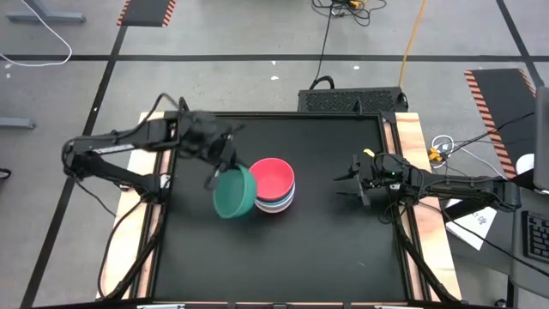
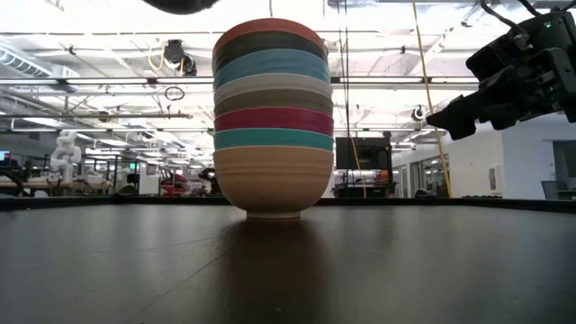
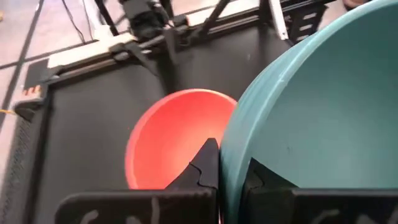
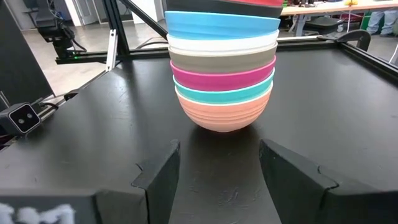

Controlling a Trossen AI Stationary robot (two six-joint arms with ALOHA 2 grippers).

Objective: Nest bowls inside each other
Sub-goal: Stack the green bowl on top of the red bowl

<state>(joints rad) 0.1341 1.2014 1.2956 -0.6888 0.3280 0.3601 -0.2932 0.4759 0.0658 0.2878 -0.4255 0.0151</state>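
Observation:
A stack of several nested bowls stands on its orange bottom bowl in the middle of the black table, with a red bowl on top. The stack also shows in the low view and, as the stack, in the right wrist view. A green bowl hangs tilted just left of the stack's top, with my left gripper shut on it. My right gripper waits open at the table's right, level, facing the stack; its fingers have nothing between them. My left gripper pinches the green bowl's rim, one finger outside the wall and one finger inside the hollow. It comes slanting down from the table's left. The bowl is lifted clear of the table and tilted, beside and above the red bowl.
Wooden rails border the table's left and right sides. A black box sits at the far edge. Cables and papers lie off the right side. Bare table surface lies near the front edge.

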